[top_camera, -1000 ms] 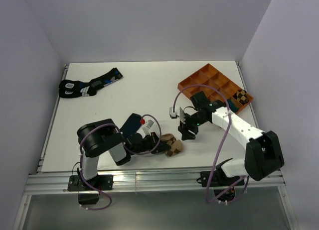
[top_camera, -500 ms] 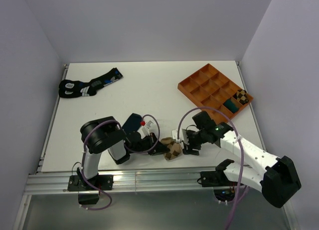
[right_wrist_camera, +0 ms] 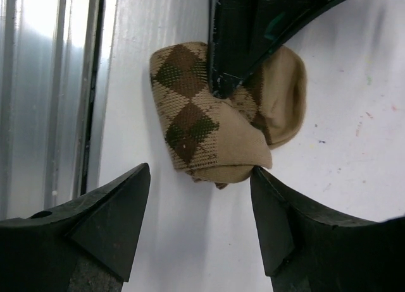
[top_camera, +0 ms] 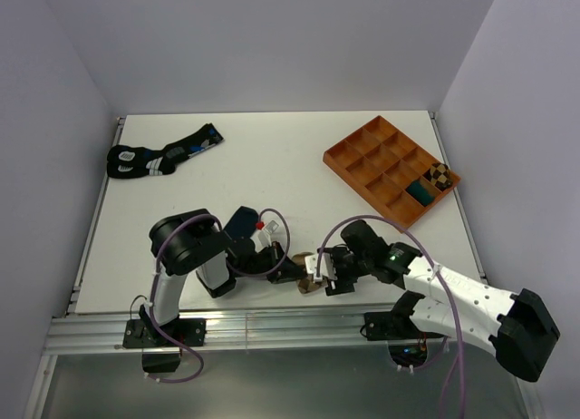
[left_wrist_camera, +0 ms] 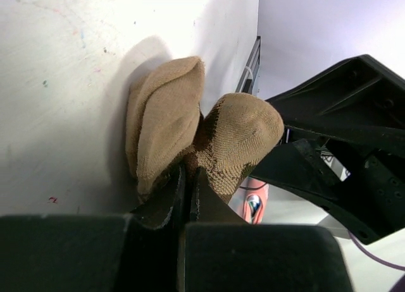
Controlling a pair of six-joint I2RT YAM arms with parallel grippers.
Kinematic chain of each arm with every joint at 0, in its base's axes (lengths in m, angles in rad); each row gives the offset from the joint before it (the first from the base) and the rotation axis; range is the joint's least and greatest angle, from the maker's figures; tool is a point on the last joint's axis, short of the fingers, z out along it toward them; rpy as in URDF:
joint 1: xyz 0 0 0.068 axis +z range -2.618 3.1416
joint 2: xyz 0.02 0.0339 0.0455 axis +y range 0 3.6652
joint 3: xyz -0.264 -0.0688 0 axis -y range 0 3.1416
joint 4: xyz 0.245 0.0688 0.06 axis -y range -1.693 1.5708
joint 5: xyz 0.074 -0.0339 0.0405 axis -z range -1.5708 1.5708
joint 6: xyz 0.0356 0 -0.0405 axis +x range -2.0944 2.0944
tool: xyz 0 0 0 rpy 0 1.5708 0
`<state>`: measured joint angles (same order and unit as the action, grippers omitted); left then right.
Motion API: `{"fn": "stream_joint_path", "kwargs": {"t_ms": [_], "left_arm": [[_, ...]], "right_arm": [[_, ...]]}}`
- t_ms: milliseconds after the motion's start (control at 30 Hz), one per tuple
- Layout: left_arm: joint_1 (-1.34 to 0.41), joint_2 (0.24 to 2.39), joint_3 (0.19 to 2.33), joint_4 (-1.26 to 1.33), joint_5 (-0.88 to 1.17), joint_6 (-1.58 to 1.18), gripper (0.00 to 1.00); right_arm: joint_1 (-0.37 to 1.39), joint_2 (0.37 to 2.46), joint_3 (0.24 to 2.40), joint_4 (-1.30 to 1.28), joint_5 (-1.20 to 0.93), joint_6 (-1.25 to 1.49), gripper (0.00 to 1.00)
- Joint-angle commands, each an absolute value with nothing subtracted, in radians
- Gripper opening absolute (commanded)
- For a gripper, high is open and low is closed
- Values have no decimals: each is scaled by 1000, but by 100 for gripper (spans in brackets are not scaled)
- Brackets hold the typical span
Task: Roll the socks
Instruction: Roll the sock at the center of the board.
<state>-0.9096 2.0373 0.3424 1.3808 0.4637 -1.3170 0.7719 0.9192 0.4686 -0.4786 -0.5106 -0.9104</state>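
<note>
Top external view: the tan fabric sock with dark-brown argyle diamonds, folded into a short bundle, lies on the white bench. It is well apart from the orange plastic compartment tray, on the side of the tray toward the near edge of the bench. The left gripper and the right gripper stand at the bundle from opposite sides.

In the left wrist view the left gripper is clenched on a fold of the sock, jaws pressed together, with two rounded tan lobes beyond them. In the right wrist view the right gripper is released, its jaws wide apart just before the bundle. The long axis of the bundle runs from the metal rail toward the tray side. The argyle end points to the rail and the plain tan end points away from it.

The plain dark navy fabric sock lies farther from the tray, partly hidden by the left arm.
</note>
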Motion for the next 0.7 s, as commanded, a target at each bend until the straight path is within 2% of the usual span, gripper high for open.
{"fn": "stream_joint_path", "kwargs": {"t_ms": [0, 233, 433, 667], "left_arm": [[-916, 2141, 276, 999, 483, -1235, 0], [-913, 2157, 288, 986, 491, -1227, 0], [-908, 2166, 290, 989, 494, -1232, 0], [-907, 2166, 298, 974, 500, -1230, 0]], "right_arm": [[798, 864, 436, -335, -417, -851, 71], [799, 762, 457, -397, -420, -859, 72], [811, 804, 468, -459, -475, -876, 72], [910, 844, 425, -385, -421, -850, 72]]}}
